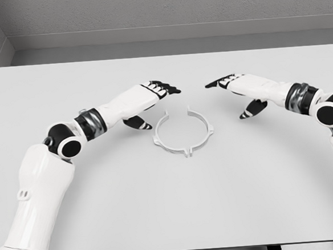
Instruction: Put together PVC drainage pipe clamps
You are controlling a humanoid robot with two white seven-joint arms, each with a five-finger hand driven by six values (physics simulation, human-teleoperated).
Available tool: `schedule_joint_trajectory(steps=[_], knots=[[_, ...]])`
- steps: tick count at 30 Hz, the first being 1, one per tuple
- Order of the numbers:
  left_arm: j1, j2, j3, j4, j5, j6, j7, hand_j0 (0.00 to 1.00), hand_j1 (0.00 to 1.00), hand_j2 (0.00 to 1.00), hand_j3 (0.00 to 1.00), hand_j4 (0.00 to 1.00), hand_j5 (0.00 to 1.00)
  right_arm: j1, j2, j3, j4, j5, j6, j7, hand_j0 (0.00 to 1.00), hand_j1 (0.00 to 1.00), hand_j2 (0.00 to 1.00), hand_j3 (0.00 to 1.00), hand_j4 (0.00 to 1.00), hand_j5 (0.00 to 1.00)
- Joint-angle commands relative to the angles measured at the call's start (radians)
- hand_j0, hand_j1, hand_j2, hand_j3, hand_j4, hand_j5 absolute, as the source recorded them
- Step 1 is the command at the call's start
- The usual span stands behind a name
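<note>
Two white arms reach in over the pale table (173, 216), one from each side, and both hands hover near the middle. Between them lies the clamp (184, 132), two thin white half rings set facing each other so they form a near circle, flat on the tabletop; there is a gap at the top where the ends do not meet, and small tabs stick out at the sides and at the bottom joint. The left hand (153, 94) sits just up and left of the ring, palm down, dark-tipped fingers (167, 89) stretched forward and apart, thumb (139, 124) hanging below, holding nothing. The right hand (244, 88) mirrors it up and to the right of the ring, fingers (218, 82) extended toward the centre and spread, thumb (252, 110) dropped down, also gripping nothing. Neither hand touches the clamp; each is close beside it, with the ring's open top lying roughly under the space between the two sets of fingertips. Behind the table a grey wall (158, 11) runs across the back
</note>
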Motion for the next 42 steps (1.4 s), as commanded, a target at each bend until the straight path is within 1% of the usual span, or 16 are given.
schedule_joint_trajectory(steps=[1, 8, 9, 14, 18, 23, 25, 26, 30, 35, 41, 42], knots=[[0.0, -0.01, -0.002, 0.001, 0.006, 0.003, 0.001, 1.0, 1.0, 1.0, 1.0, 1.0, 1.0, 0.0, -0.01, 0.014, -0.001, -0.009, 0.003, 0.0, 1.0, 1.0, 1.0, 1.0, 1.0, 1.0], [0.0, -0.016, -0.014, 0.001, 0.006, 0.003, 0.001, 1.0, 1.0, 1.0, 1.0, 1.0, 1.0, 0.0, -0.011, 0.014, -0.001, -0.009, 0.002, 0.0, 1.0, 1.0, 1.0, 1.0, 1.0, 1.0], [0.0, -0.031, -0.016, 0.001, 0.006, 0.003, 0.001, 1.0, 1.0, 1.0, 1.0, 1.0, 1.0, 0.0, -0.01, 0.014, -0.001, -0.009, 0.002, 0.0, 1.0, 1.0, 1.0, 1.0, 1.0, 1.0], [-0.002, -0.038, -0.014, -0.002, 0.003, 0.003, 0.001, 1.0, 1.0, 1.0, 1.0, 1.0, 1.0, 0.0, -0.011, 0.013, -0.001, -0.01, 0.002, 0.0, 1.0, 1.0, 1.0, 1.0, 1.0, 1.0], [-0.005, -0.027, -0.005, -0.008, 0.004, 0.003, 0.001, 1.0, 1.0, 1.0, 1.0, 1.0, 1.0, 0.0, -0.011, 0.013, -0.001, -0.01, 0.003, 0.0, 1.0, 1.0, 1.0, 1.0, 1.0, 1.0], [-0.012, -0.005, 0.002, 0.006, 0.004, 0.003, 0.001, 1.0, 1.0, 1.0, 1.0, 1.0, 1.0, 0.0, -0.011, 0.013, -0.001, -0.007, 0.003, 0.0, 1.0, 1.0, 1.0, 1.0, 1.0, 1.0], [-0.011, 0.025, 0.001, 0.011, 0.004, 0.003, 0.001, 1.0, 1.0, 1.0, 1.0, 1.0, 1.0, 0.0, -0.011, 0.013, -0.001, -0.007, 0.003, 0.0, 1.0, 1.0, 1.0, 1.0, 1.0, 1.0], [-0.011, 0.027, 0.001, 0.012, 0.004, 0.003, 0.001, 1.0, 1.0, 1.0, 1.0, 1.0, 1.0, -0.002, -0.011, 0.013, -0.001, -0.009, 0.003, 0.0, 1.0, 1.0, 1.0, 1.0, 1.0, 1.0], [-0.009, 0.025, -0.008, 0.021, 0.003, 0.003, 0.001, 1.0, 1.0, 1.0, 1.0, 1.0, 1.0, 0.0, -0.011, 0.014, -0.001, -0.01, 0.003, 0.0, 1.0, 1.0, 1.0, 1.0, 1.0, 1.0], [-0.011, 0.018, -0.016, 0.055, 0.001, 0.003, 0.002, 1.0, 1.0, 1.0, 1.0, 1.0, 1.0, 0.0, -0.011, 0.013, 0.001, -0.012, 0.003, 0.0, 1.0, 1.0, 1.0, 1.0, 1.0, 1.0], [-0.011, -0.007, -0.025, 0.055, -0.002, 0.003, 0.002, 1.0, 1.0, 1.0, 1.0, 1.0, 1.0, 0.0, -0.011, 0.014, 0.001, -0.005, 0.005, 0.0, 1.0, 1.0, 1.0, 1.0, 1.0, 1.0], [-0.011, -0.008, -0.024, 0.055, -0.014, 0.003, 0.002, 1.0, 1.0, 1.0, 1.0, 1.0, 1.0, -0.002, -0.011, 0.013, 0.002, -0.004, 0.005, 0.0, 1.0, 1.0, 1.0, 1.0, 1.0, 1.0]])
